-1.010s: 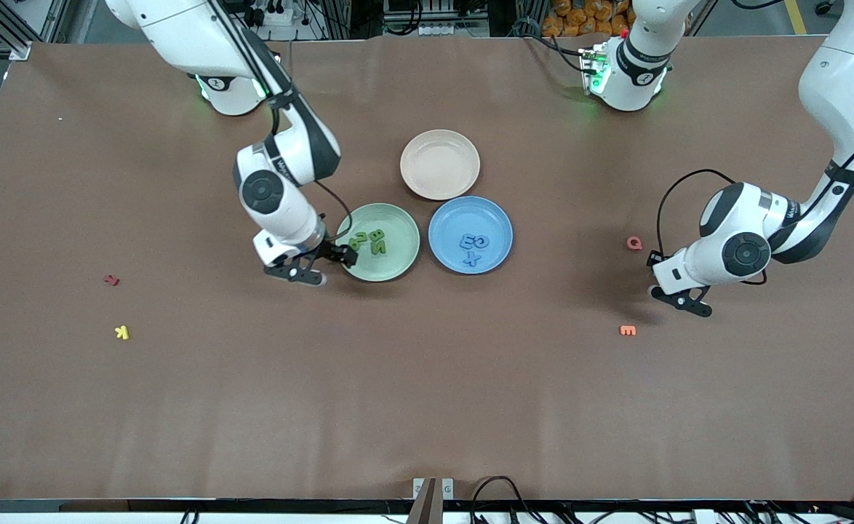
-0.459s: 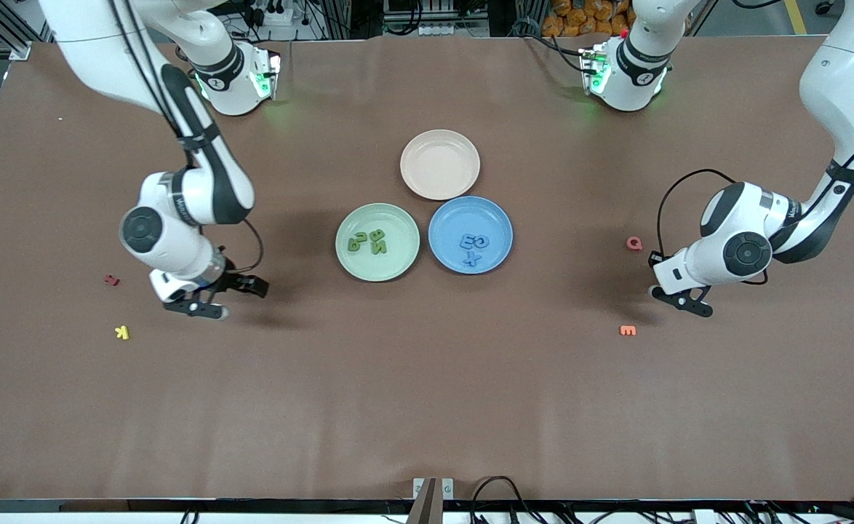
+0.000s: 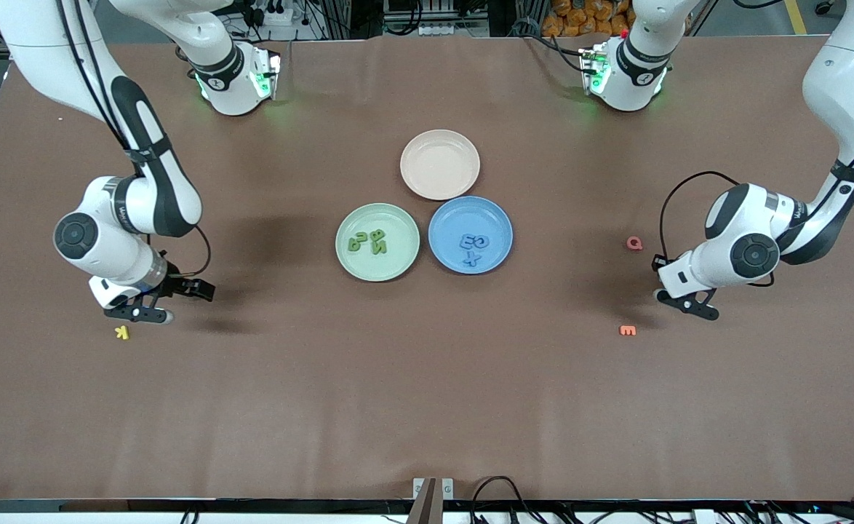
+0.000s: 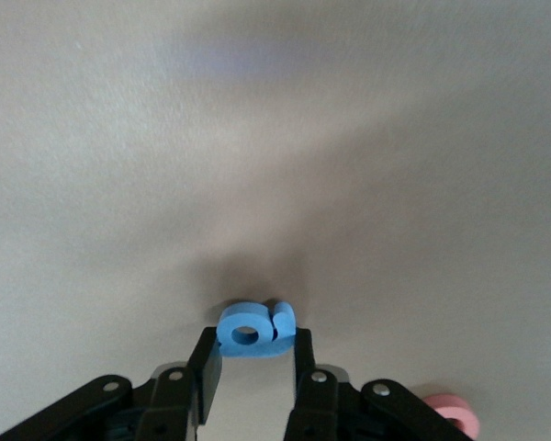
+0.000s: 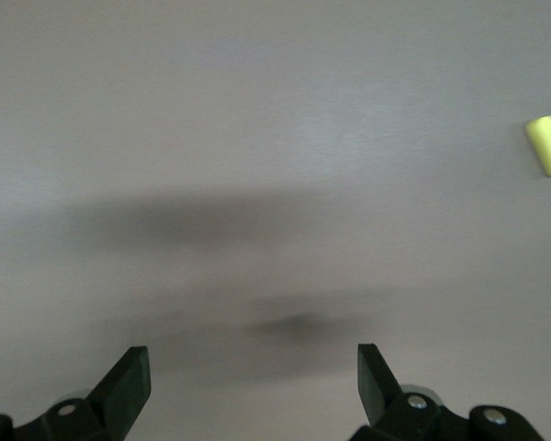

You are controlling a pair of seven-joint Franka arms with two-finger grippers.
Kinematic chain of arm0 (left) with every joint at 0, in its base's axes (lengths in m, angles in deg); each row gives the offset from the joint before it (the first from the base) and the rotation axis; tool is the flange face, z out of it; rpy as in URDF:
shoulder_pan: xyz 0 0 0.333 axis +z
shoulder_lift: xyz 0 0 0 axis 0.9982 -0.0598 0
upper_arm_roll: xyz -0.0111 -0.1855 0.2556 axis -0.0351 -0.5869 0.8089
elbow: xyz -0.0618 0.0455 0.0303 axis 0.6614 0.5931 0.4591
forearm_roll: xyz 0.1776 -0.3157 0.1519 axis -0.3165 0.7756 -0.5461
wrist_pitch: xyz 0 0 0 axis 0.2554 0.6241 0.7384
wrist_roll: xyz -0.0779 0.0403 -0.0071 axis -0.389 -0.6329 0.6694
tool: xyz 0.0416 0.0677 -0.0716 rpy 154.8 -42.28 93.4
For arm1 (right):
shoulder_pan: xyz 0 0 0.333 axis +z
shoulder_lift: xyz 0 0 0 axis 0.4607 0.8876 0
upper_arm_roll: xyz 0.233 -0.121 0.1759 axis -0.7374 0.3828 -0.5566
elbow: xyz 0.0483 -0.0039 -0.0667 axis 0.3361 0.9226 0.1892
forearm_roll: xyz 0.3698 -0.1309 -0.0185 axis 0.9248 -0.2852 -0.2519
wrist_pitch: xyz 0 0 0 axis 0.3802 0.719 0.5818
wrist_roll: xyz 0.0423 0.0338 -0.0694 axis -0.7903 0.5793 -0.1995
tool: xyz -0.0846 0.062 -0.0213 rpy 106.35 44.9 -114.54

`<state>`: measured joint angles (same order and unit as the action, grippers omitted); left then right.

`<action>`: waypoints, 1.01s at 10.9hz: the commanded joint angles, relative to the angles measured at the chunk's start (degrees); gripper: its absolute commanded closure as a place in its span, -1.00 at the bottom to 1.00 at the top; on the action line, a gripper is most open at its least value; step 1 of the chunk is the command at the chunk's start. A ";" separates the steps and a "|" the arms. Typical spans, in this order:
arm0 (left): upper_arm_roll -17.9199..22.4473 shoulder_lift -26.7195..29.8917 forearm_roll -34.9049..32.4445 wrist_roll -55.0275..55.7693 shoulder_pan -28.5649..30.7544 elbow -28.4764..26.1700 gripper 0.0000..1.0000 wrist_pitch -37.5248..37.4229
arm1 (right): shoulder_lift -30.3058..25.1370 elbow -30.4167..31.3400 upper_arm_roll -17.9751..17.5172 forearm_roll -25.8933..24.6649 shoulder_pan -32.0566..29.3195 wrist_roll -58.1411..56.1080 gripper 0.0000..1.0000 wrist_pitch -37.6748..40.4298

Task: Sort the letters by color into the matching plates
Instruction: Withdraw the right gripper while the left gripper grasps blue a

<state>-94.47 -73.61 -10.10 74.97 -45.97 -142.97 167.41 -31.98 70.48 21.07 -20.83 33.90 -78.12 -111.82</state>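
Blue letter [image 4: 255,331] now pinched in left gripper [image 4: 254,367] at worktop's left-arm end, ready for blue plate [image 3: 471,234]; right gripper [image 3: 152,304] has swung away from green plate [image 3: 377,241], wide open, empty.

Brown table [image 3: 427,407], aluminium framing along its top edge, cables trailing

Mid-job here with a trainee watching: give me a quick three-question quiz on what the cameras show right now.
1. True or false: the left gripper is shut on a blue letter.
2. Which plate holds no letters: A) green plate, B) blue plate, C) beige plate?
3. Fill in: the open right gripper hangs over the table beside the yellow ___.

Key: 1 true; 2 C; 3 K.
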 commanded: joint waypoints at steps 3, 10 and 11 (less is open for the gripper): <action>-4.59 1.47 10.46 4.08 -4.63 5.99 1.00 -6.18 | -0.73 -0.35 1.58 -2.03 -2.34 -5.29 -1.00 0.44; -7.66 0.86 16.98 33.60 -20.27 9.07 1.00 -10.41 | -10.30 -12.90 6.50 -2.03 0.73 -5.65 -1.00 27.13; -7.58 0.43 17.07 38.69 -23.61 9.94 1.00 -10.32 | -10.66 -15.87 7.03 -2.03 1.43 -5.39 -1.00 32.03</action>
<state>-102.49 -73.11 5.49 104.56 -63.74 -134.46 158.25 -40.38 58.73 26.68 -22.42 33.79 -83.30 -88.05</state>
